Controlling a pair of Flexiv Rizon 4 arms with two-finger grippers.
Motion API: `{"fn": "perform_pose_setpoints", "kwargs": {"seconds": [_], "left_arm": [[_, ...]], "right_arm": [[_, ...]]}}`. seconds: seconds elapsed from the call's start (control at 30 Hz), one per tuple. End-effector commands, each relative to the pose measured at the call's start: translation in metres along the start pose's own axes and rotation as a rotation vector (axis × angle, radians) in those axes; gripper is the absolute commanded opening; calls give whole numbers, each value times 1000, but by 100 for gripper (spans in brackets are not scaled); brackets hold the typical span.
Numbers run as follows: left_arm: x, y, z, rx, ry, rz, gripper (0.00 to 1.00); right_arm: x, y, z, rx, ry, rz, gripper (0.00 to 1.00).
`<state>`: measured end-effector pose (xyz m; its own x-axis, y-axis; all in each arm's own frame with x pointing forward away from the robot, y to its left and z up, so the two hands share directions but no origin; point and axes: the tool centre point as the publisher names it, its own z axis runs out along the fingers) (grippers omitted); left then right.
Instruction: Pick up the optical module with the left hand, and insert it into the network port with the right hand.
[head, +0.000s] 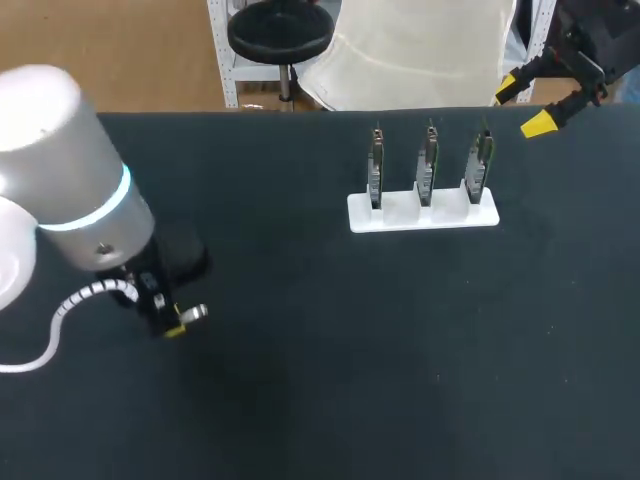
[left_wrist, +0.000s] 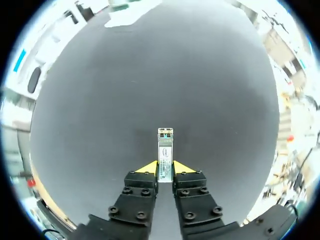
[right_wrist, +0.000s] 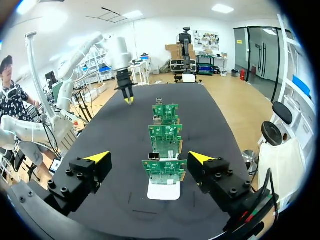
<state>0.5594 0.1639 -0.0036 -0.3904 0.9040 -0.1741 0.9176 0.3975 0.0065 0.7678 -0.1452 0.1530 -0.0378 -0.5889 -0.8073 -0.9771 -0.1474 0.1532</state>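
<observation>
The left fingers (left_wrist: 146, 167) are closed on the optical module (left_wrist: 165, 150), which sticks out ahead of them over the bench (left_wrist: 150, 75), while the right fingers (right_wrist: 98, 157) stand wide open and empty before the circuit boards (right_wrist: 165, 172), so I judge the handover and the insertion into a network port are not yet done.

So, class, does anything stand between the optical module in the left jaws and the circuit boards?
Nothing visible does. Only black tabletop lies between the optical module, clamped in the left jaws, and the three circuit boards in their white holder.
</observation>
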Motion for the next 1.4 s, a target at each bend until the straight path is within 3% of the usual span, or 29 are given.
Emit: {"fn": "perform_pose_setpoints", "kwargs": {"seconds": [0.03,0.2,0.4,0.6,0.87,1.07,1.4], "left_arm": [[3,23,-25,-61,-195,-145,0],[-25,59,-59,-134,-361,-197,0],[-76,95,-99,-234,-530,-149,0],[-135,117,-135,-304,-710,-89,0],[-212,129,-166,-303,-925,5,0],[-263,127,-178,-261,-1020,96,0],[-336,117,-176,-135,-1141,179,0]], "right_arm": [[0,-2,0,-4,-2,-1,100],[0,-2,0,-4,-2,-1,100],[0,-2,0,-4,-2,-1,100],[0,-2,0,-4,-2,-1,100],[0,-2,0,-4,-2,-1,100],[0,-2,0,-4,-2,-1,100],[0,-2,0,-4,-2,-1,100]]}}
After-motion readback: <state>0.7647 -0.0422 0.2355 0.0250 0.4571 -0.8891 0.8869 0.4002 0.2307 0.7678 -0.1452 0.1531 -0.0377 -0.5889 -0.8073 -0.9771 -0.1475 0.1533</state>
